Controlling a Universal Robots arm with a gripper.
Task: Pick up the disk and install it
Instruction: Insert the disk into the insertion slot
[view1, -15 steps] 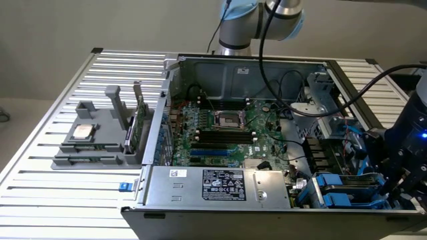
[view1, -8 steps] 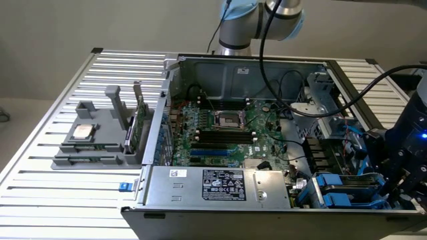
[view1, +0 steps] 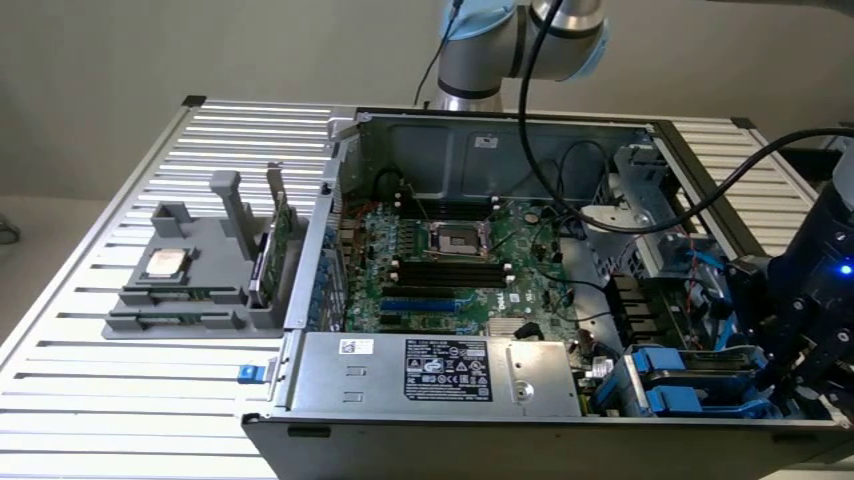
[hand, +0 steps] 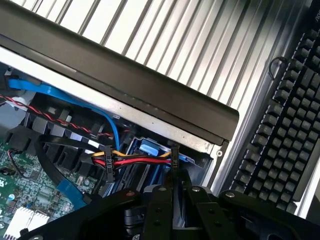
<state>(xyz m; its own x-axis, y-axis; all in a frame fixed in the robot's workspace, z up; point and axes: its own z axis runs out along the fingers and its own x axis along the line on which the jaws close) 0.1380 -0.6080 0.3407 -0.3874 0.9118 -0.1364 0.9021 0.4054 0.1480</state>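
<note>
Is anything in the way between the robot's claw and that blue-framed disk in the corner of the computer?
Possibly: a red, yellow and black wire bundle crosses in front of the disk in its blue carrier, just ahead of the gripper. Whether it actually blocks the path I cannot tell.

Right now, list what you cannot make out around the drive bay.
Wrist view: blue carrier, partly hidden behind the claw and power cables; whether it is seated cannot be told.
Wrist view: keyboard, cut off by the picture's edge.
Exterior view: blue drive carriers, partly hidden by the claw and case wall; no label readable.
Exterior view: CPU chip, markings too small.
</note>
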